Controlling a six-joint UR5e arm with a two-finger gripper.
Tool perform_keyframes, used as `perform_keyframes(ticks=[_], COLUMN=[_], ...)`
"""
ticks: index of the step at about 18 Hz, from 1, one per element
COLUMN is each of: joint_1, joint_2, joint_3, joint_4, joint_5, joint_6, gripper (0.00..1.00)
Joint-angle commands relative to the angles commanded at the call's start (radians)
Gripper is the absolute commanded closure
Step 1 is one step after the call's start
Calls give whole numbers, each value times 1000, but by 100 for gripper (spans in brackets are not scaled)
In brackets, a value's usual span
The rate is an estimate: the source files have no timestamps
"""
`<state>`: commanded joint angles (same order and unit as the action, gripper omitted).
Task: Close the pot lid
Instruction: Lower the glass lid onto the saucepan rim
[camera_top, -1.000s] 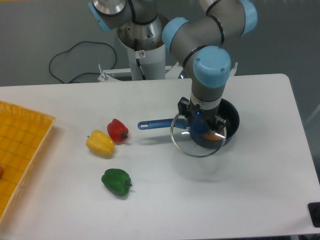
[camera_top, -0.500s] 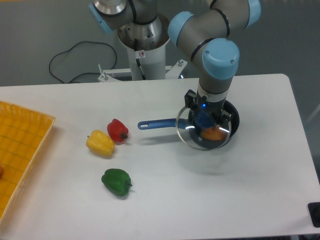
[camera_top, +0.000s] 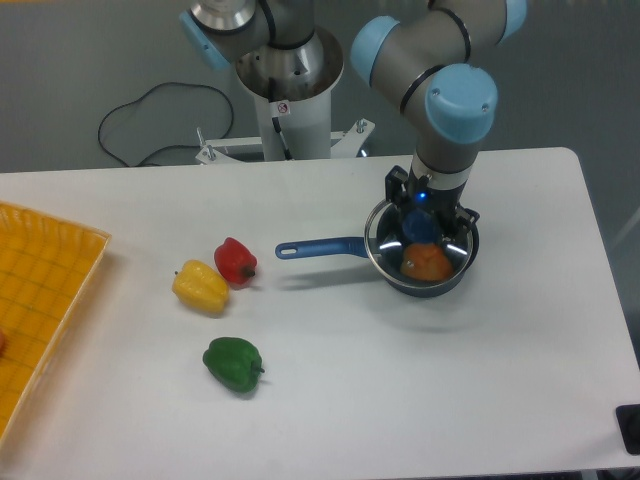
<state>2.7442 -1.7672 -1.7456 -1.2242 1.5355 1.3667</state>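
Observation:
The dark blue pot stands right of the table's middle, its long blue handle pointing left. An orange object lies inside it. The glass lid hangs level over the pot's mouth and almost lines up with the rim. I cannot tell whether it touches the rim. My gripper comes straight down from above and is shut on the lid's blue knob. The wrist hides the back of the pot.
Left of the handle lie a red pepper and a yellow pepper, with a green pepper nearer the front. A yellow tray sits at the left edge. The arm's base stands behind the table.
The gripper has carried the lid to the right and back, from a spot overhanging the pot's front-left side to directly over the pot. The lid's tilt has not visibly changed.

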Motion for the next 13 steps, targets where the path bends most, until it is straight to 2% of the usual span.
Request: perform_keyframes(ticks=[3,13], joint_1=[9,29], joint_2=[9,9], joint_3=[-41,-52], joint_4=[60,68], joint_5=[-3,-3], joint_6=[12,38], gripper=[67,67])
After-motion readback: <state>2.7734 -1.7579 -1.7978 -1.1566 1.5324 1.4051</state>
